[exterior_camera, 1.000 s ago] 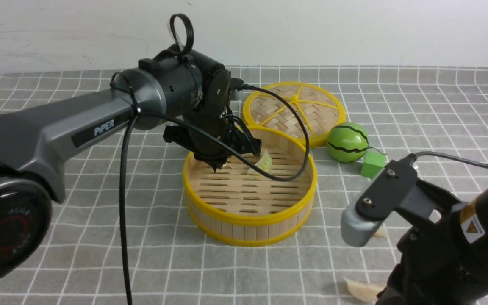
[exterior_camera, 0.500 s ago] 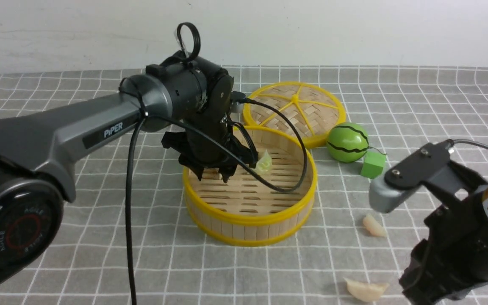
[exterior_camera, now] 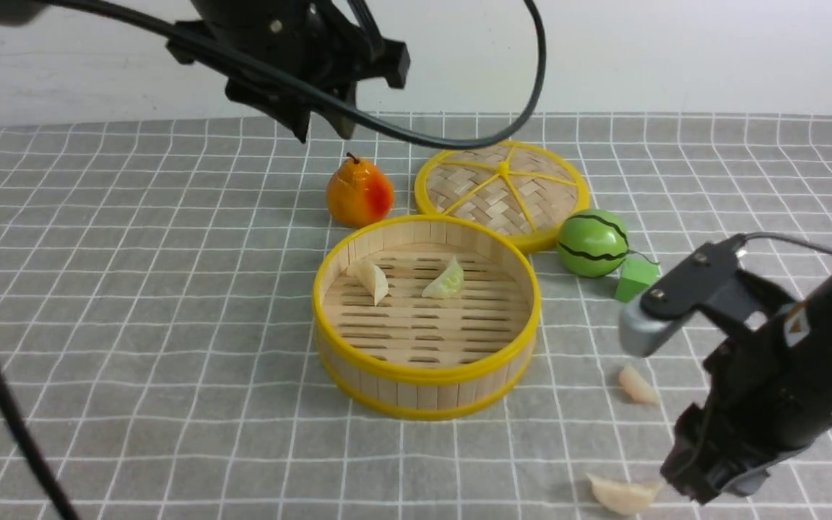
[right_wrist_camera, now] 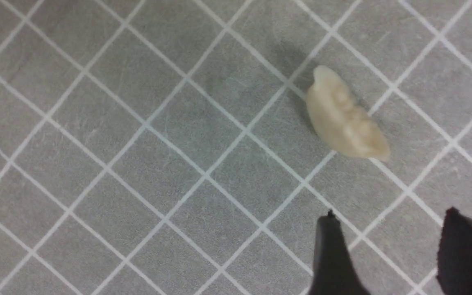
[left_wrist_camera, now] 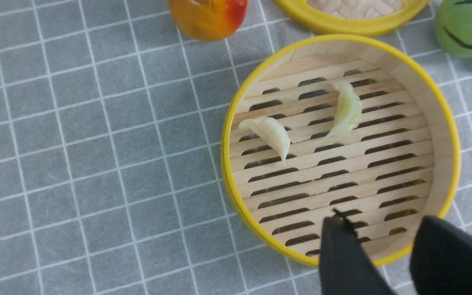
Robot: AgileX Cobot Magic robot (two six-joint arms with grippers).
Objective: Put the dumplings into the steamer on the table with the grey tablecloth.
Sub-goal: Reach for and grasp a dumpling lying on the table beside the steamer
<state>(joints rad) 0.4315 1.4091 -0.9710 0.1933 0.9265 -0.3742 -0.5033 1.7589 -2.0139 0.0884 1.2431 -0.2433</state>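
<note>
Since half a second earlier the left arm had risen out of the steamer (exterior_camera: 427, 372) to the top of the front view. It left an off-white dumpling (exterior_camera: 373, 280) on the slatted floor beside the pale green dumpling (exterior_camera: 445, 279). The two lay near each other but apart, toward the far wall. The right arm had dropped a little lower over the near right of the grey tablecloth (exterior_camera: 134, 303).

The only marking in view was a small orange-and-white warning sticker (exterior_camera: 792, 325) on the right arm, too small to read.

The left gripper (exterior_camera: 323, 127) hung high above the table, its fingers pointing down. In the left wrist view the jaws stood well apart, with nothing between them.

The right arm reached steeply down and forward. In the right wrist view the right gripper (right_wrist_camera: 389, 229) had its jaws spread wide and empty above the cloth. One off-white dumpling lay near its fingertips (right_wrist_camera: 331, 250), untouched.

Two off-white dumplings remained on the cloth to the right of the steamer. One (exterior_camera: 637, 385) lay under the right arm, and the other (exterior_camera: 622, 495) lay at the near edge, just beside the gripper's end.

An orange pear (exterior_camera: 358, 193) stood behind the steamer. The woven lid (exterior_camera: 503, 186) lay flat beside the pear, with a striped green ball (exterior_camera: 593, 243) and a green cube (exterior_camera: 635, 279) to its right.
</note>
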